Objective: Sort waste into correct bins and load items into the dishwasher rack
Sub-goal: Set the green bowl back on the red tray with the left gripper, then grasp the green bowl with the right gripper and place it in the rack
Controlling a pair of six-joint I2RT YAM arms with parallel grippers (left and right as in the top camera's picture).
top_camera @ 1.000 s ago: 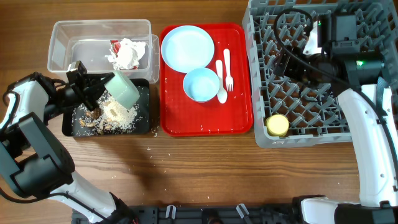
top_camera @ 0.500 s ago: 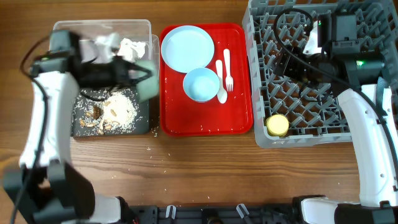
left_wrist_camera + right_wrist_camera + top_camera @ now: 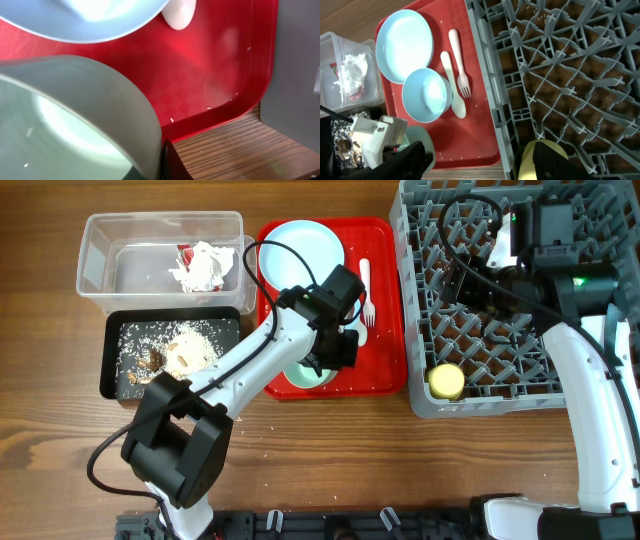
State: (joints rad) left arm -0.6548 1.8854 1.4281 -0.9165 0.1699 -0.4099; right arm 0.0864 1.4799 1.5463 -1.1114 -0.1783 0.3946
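Note:
My left gripper is shut on the rim of the pale green bowl, holding it low over the front of the red tray. In the left wrist view the green bowl fills the lower left, with the pale blue bowl and the spoon behind it. The right wrist view shows the plate, blue bowl, fork and spoon on the tray. The yellow cup sits in the grey rack. My right gripper is open and empty above the rack.
The clear tub at the back left holds crumpled white paper with a red piece. The black tray in front of it holds food scraps. Crumbs lie on the wooden table near the black tray.
My left arm has swung right from over the black tray to the red tray, carrying the green bowl. The right arm has not moved.

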